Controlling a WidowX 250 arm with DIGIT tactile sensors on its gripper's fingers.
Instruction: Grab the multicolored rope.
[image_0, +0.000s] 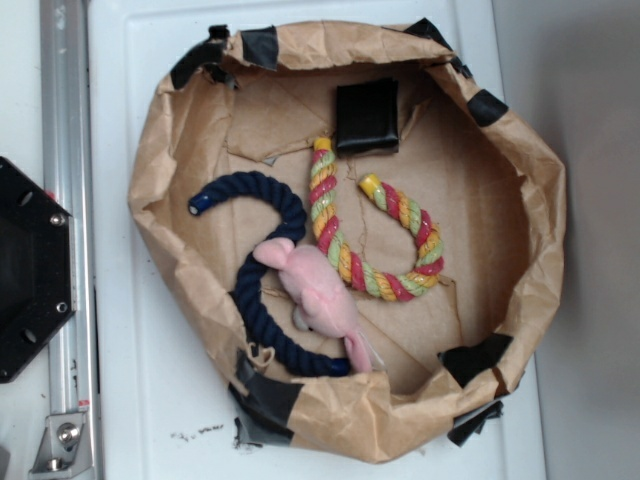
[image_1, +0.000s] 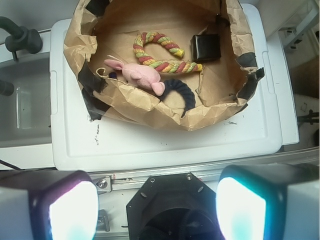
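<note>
Exterior: twisted multicolored rope (image_0: 345, 262), U-bent, lies in a crumpled paper basket (image_0: 540, 200).
Gripper (image_1: 155, 205) spread wide, empty.

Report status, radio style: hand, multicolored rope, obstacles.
Hand open, back from paper basket. Multicolored rope lies free, U-bent. Pink plush toy beside it, near touching.

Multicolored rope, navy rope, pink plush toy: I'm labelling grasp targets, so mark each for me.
multicolored rope (image_0: 385, 285), exterior view, bottom of its U-bend.
navy rope (image_0: 258, 182), exterior view, top of its arc.
pink plush toy (image_0: 318, 292), exterior view, middle of its body.
</note>
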